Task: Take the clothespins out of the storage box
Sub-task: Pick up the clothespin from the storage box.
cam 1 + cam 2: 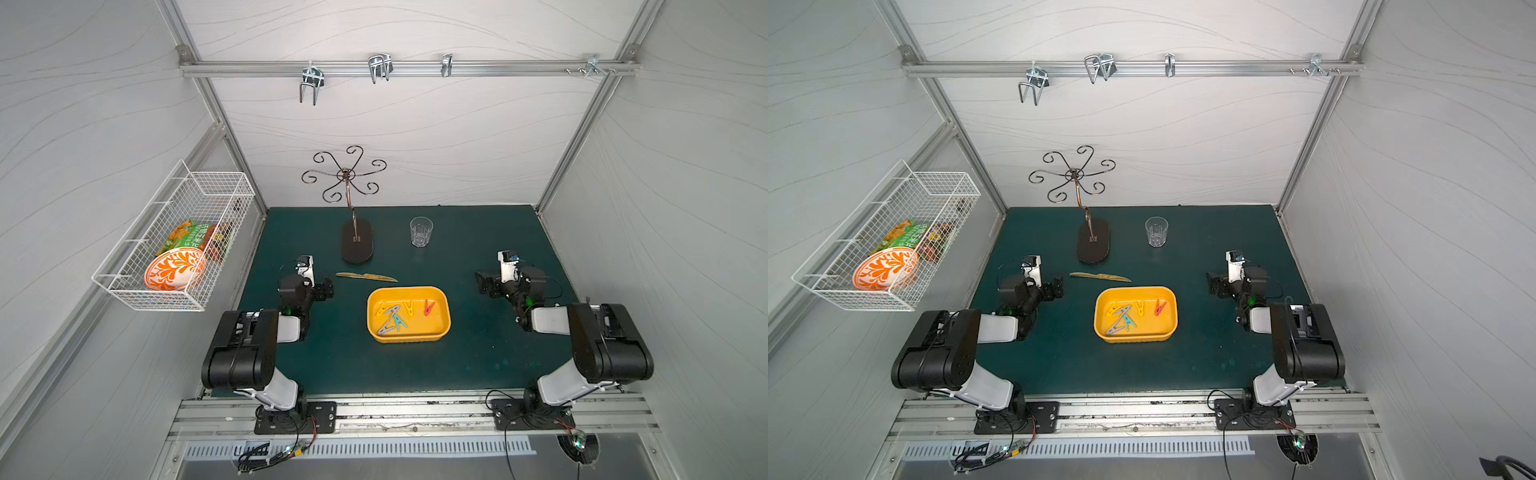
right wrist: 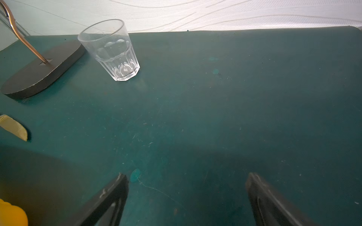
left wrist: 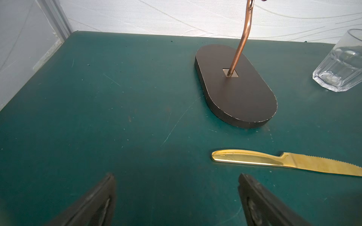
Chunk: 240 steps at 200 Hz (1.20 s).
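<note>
Yellow storage box (image 1: 415,337) holds seemingly six clothespins (image 1: 394,319).

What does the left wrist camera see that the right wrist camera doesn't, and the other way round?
Only the left wrist view shows the handle of the gold knife and the open left claw. Only the right wrist view shows a corner of the yellow storage box and the open right claw. Both show the glass, the dark stand base and the green mat.
</note>
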Tool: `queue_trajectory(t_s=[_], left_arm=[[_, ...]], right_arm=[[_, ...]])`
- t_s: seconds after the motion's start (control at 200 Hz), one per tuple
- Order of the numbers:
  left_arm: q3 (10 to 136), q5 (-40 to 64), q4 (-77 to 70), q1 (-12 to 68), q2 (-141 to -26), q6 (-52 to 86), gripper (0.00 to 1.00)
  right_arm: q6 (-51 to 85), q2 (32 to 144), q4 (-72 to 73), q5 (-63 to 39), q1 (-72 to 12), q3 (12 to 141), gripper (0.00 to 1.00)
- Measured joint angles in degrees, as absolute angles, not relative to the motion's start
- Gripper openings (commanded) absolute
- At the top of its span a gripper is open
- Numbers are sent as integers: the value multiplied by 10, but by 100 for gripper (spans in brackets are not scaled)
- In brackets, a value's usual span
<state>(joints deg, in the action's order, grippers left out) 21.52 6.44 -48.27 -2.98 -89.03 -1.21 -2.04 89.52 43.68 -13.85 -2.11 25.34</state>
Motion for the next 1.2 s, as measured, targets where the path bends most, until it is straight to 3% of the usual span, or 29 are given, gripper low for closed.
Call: queue_trajectory(t_s=[0.765,1.2], left_arm=[[218,74,-452,-28,-867,-17,99],[261,98,-281,-26,-757,-32,99]], right_arm=[[-22,893,432,-135,-25,253,99],[-27,766,82,-83,-123,418,99]])
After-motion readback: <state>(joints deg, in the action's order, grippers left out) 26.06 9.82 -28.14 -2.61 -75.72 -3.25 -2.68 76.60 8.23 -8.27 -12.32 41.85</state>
